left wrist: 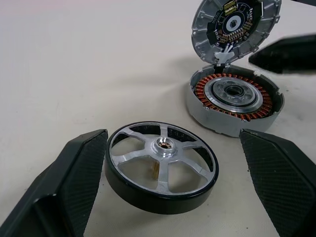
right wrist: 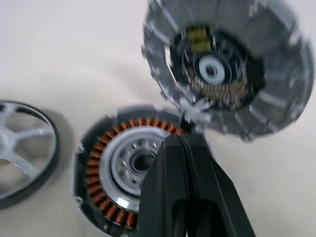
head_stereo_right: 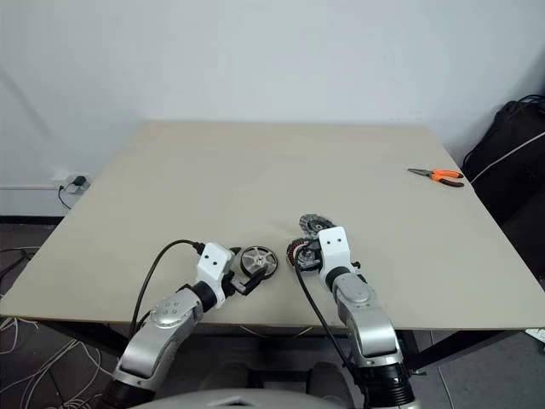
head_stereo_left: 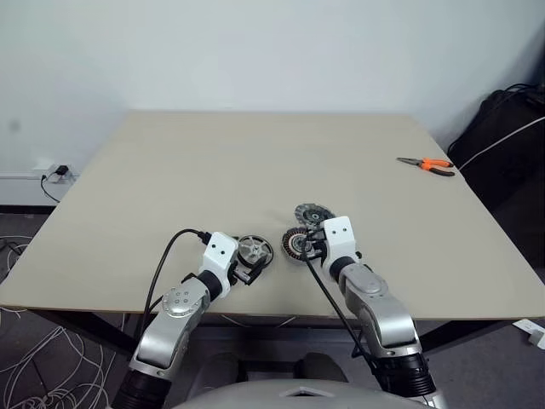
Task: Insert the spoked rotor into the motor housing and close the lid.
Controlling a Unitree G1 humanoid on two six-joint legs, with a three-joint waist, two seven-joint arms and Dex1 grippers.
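The left claw (left wrist: 168, 197) stands wide open around the rotor (left wrist: 161, 167), which lies flat on the table (head_stereo_left: 255, 162); closing off-centre could tip or skid it. The right claw (right wrist: 183, 148), pinched shut and empty, hovers over the housing (right wrist: 123, 165) just right; it could knock the raised lid (right wrist: 224, 69) shut early.
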